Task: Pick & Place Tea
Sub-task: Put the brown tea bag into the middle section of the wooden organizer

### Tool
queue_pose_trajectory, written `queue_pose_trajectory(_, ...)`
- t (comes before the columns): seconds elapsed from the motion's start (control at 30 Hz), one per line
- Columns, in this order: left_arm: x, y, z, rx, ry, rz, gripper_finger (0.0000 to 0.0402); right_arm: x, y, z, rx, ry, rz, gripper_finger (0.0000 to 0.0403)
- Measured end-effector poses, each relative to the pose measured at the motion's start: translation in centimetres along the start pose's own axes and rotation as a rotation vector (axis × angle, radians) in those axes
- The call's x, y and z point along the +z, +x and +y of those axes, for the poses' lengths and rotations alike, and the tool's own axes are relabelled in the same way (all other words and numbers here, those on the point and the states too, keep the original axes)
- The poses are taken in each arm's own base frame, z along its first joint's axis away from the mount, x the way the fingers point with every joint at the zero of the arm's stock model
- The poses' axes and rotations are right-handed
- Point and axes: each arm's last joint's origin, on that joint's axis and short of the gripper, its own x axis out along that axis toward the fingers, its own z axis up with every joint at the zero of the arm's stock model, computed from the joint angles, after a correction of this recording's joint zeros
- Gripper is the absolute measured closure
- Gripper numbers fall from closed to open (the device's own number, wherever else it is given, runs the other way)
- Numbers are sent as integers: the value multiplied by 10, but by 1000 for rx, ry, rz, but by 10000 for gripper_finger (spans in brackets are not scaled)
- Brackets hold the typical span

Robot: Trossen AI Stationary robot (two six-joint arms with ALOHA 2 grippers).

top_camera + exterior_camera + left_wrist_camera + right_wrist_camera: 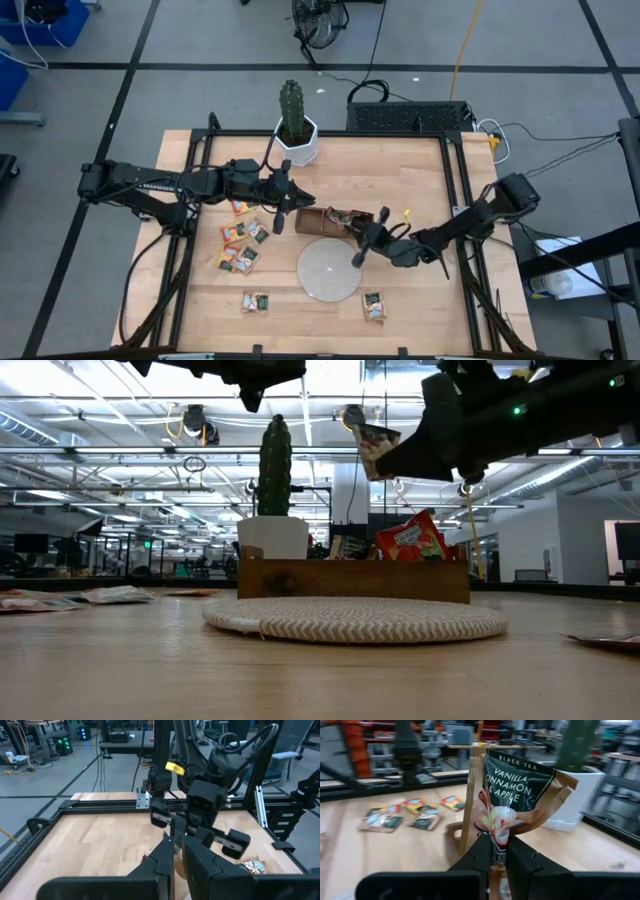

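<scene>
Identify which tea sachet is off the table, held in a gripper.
The dark green "Vanilla, Cinnamon & Apple" sachet, pinched upright by the right gripper above the wooden tray; the others lie flat on the table or stand in the tray.

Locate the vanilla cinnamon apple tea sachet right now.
The sachet is pinched in the right claw, lifted above the wooden tray beside the woven disc.

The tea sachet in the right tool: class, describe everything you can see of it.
The tea sachet is a flat paper packet with a dark green panel reading "Black Tea, Vanilla, Cinnamon & Apple" above a pale illustrated part. It stands upright, pinched at its lower edge by the right tool, raised above the wooden tray, touching nothing else.
</scene>
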Motion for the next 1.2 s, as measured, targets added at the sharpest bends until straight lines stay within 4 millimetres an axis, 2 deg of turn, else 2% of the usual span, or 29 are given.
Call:
queue_pose_trajectory(0.1,3,0,0,-1,-7,-32,360,-3,5,1,41,-12,-5,380)
queue_pose_trajectory(0.2,8,0,-1,-12,-92,-83,360,-5,10,-1,60,-45,-6,380)
queue_pose_trajectory(0.4,13,-1,-1,-20,-165,-132,360,-4,17,-7,49,-106,-7,380)
queue_pose_trajectory(0.67,5,0,0,-22,-235,-54,360,-3,27,-14,113,-108,2,380)
queue_pose_trajectory(0.77,2,0,-2,-51,-278,66,357,-3,30,-15,125,-117,4,380)
queue_pose_trajectory(0.83,-1,5,0,4,-306,173,345,-3,31,-16,121,-117,4,380)
queue_pose_trajectory(0.93,-8,15,3,72,-324,323,305,-2,33,-19,111,-118,1,380)
queue_pose_trajectory(1.1,0,42,5,24,-399,379,227,-2,36,-22,94,-116,3,380)
queue_pose_trajectory(1.2,2,56,10,14,-455,463,200,-3,37,-22,92,-118,9,380)
